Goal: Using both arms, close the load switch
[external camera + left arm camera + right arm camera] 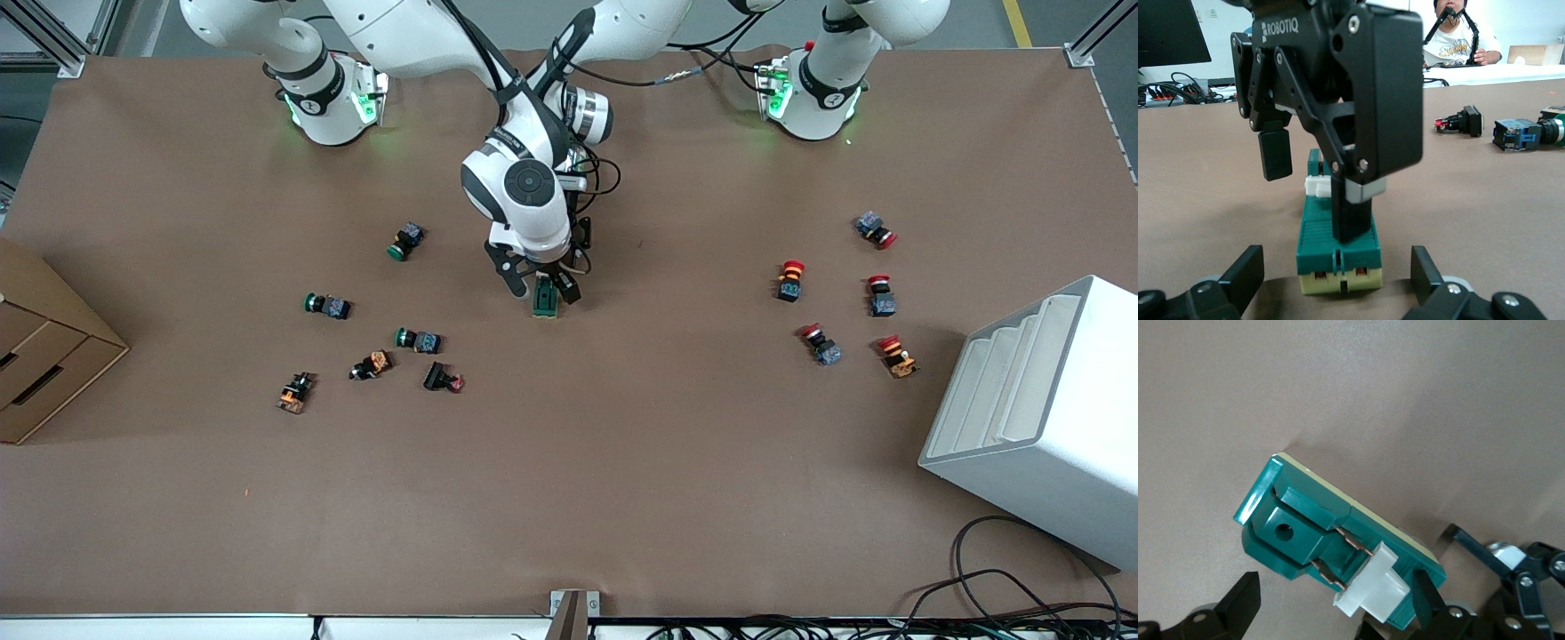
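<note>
Right gripper spread astride load switch (untouched); left gripper wide, beside.

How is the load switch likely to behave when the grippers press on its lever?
The load switch looks like rigid moulded plastic, so it probably won't flex. It lies flat on the table, so tipping seems unlikely, but being small it may slide. Its white lever looks like the weakest part.

Even overhead light is bathing the brown paper-covered counter, casting soft shadows beside the white stepped plastic bin. In the left wrist view, the background is blurring slightly.
</note>
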